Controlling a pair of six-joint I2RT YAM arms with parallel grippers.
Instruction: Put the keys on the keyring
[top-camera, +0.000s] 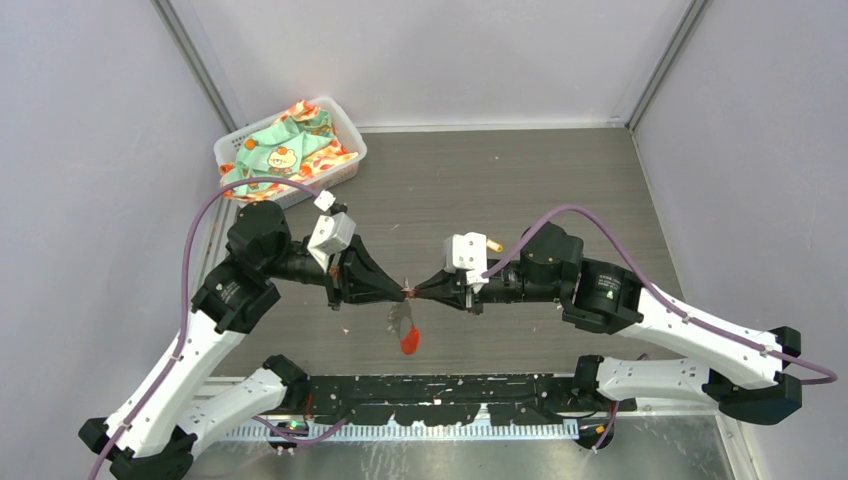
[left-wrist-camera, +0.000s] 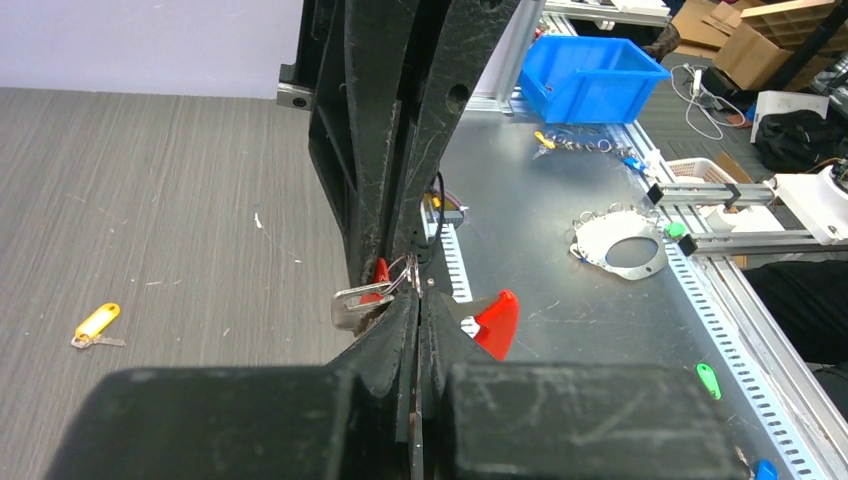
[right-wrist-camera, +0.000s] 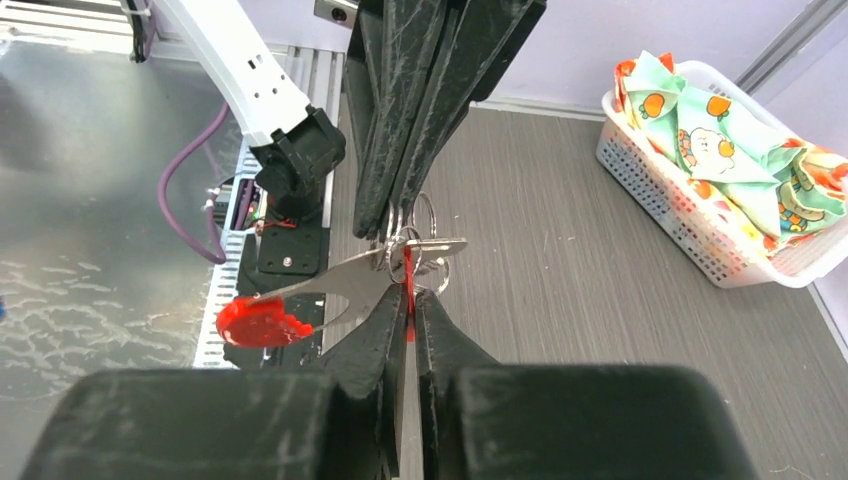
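My two grippers meet tip to tip above the middle of the table. The left gripper (top-camera: 400, 291) (left-wrist-camera: 417, 300) is shut on the wire loop of the keyring. Its silver fob with the red crescent end (top-camera: 405, 330) (left-wrist-camera: 497, 322) (right-wrist-camera: 265, 322) hangs below the tips. The right gripper (top-camera: 418, 291) (right-wrist-camera: 410, 295) is pinched shut on the thin red head of the red key (right-wrist-camera: 408, 275). That key's silver blade (left-wrist-camera: 355, 300) sticks out sideways at the loop. The yellow key (top-camera: 493, 243) (left-wrist-camera: 97, 323) lies alone on the table behind the right wrist.
A white basket (top-camera: 345, 135) (right-wrist-camera: 690, 235) of patterned cloths stands at the table's back left corner. A metal rail (top-camera: 440, 390) runs along the near edge between the arm bases. A blue bin (left-wrist-camera: 590, 75) and a metal plate (left-wrist-camera: 620, 245) sit on the bench beyond.
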